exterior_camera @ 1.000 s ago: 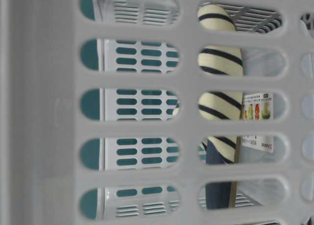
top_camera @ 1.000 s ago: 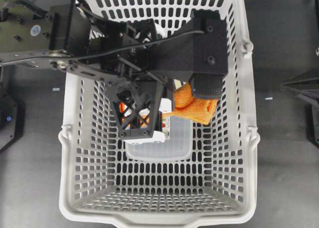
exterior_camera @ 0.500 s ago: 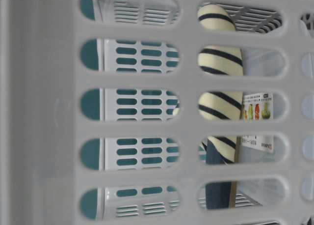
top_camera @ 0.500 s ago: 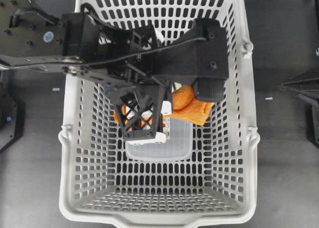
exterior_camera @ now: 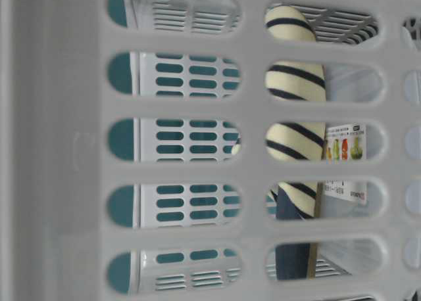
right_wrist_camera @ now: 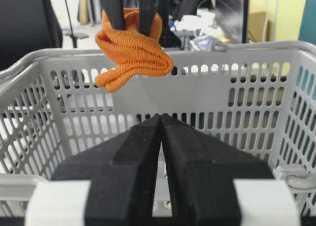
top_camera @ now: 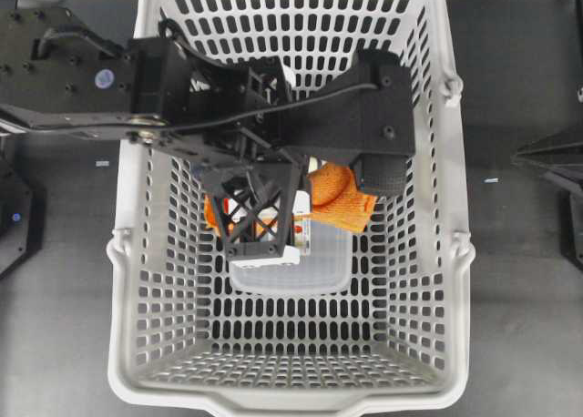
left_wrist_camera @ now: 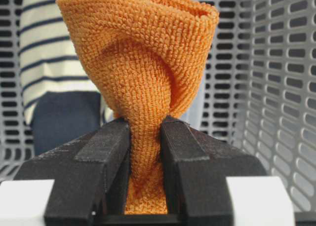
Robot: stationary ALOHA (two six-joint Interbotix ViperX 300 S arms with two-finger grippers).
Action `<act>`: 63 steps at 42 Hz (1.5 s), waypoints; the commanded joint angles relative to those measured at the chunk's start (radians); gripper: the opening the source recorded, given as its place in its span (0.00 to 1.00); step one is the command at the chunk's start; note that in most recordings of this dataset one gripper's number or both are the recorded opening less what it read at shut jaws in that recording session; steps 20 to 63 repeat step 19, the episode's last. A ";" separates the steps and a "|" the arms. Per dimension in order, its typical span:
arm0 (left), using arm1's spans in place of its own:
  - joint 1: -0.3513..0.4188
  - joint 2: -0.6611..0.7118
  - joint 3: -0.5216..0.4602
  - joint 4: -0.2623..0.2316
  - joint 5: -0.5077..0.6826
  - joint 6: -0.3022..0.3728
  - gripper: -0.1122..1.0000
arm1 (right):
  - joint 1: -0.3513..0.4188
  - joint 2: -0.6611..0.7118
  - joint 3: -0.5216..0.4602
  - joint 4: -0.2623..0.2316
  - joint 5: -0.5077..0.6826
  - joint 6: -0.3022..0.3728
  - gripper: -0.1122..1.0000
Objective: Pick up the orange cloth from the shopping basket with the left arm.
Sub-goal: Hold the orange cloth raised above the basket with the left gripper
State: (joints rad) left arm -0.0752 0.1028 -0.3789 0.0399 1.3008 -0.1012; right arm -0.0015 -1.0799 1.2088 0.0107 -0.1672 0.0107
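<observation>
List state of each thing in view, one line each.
orange cloth: bunched, pinched in the left tool, hanging above the basket rim.
left tool: shut on the cloth.
right tool: shut, holding nothing.
shopping basket: upright on the table.
striped slipper: inside the basket.
clear container: on the basket floor.

Through the shopping basket slots I see a striped slipper beside a labelled clear container.

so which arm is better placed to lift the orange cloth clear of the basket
Left. Its end effector is already shut on the orange cloth, holding it at about the shopping basket rim. The right end effector is shut, holds nothing, and sits outside the basket.
</observation>
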 commanded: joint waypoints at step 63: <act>-0.005 -0.023 0.015 0.005 -0.003 -0.002 0.24 | 0.000 -0.003 -0.002 0.003 -0.006 -0.002 0.10</act>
